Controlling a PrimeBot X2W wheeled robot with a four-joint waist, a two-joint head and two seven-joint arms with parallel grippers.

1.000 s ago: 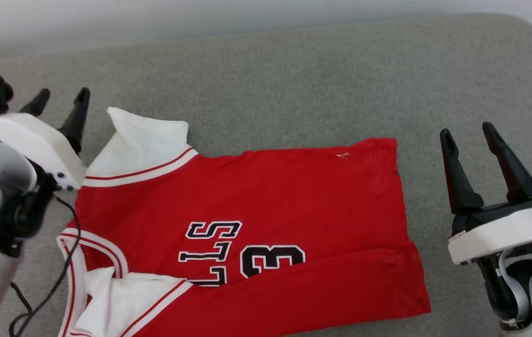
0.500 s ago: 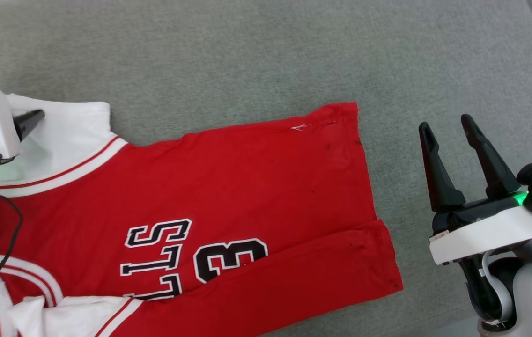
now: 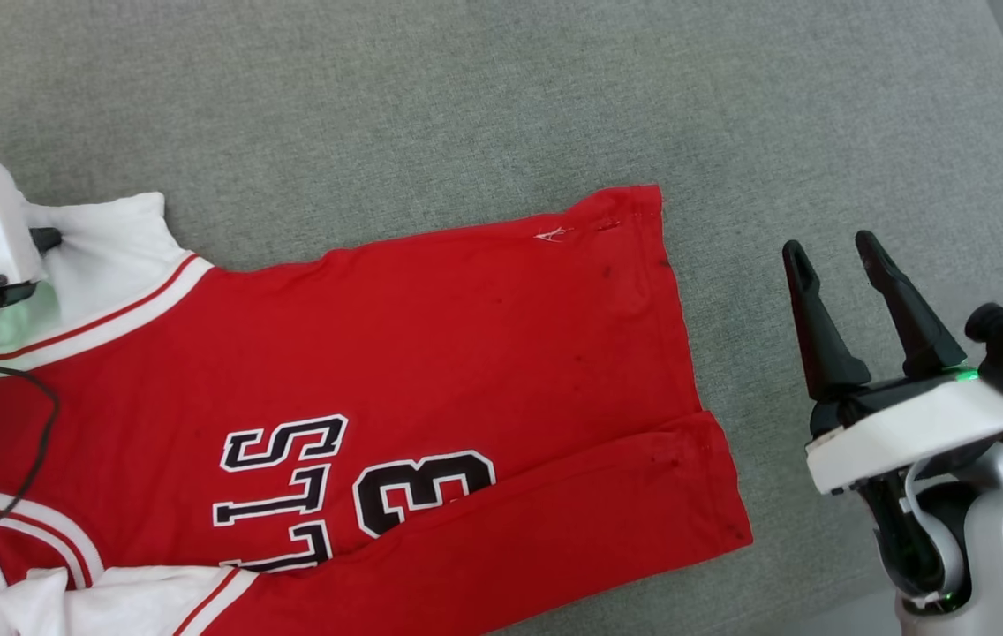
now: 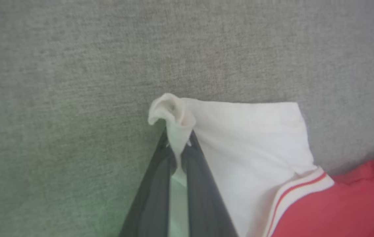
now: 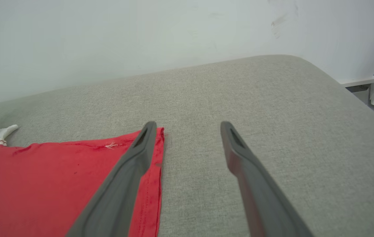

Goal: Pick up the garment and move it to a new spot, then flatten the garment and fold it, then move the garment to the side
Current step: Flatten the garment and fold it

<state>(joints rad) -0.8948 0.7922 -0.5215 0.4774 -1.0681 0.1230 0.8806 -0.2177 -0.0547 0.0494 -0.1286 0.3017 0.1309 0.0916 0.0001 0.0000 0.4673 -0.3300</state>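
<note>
Red garment (image 3: 431, 353) flat — left gripper (image 4: 178, 141) pinching white sleeve (image 4: 249, 138).

The red jersey shirt with white sleeves (image 3: 466, 336) bears black, white-outlined letters "LLS" (image 3: 281, 495), lying sideways in the head view, and beside them a matching 3 (image 3: 424, 490), the lowest letter partly under a fold of red cloth.

Head camera looks steeply down; 2 wrist cameras sit lower, sharing the garment (image 3: 466, 353).
</note>
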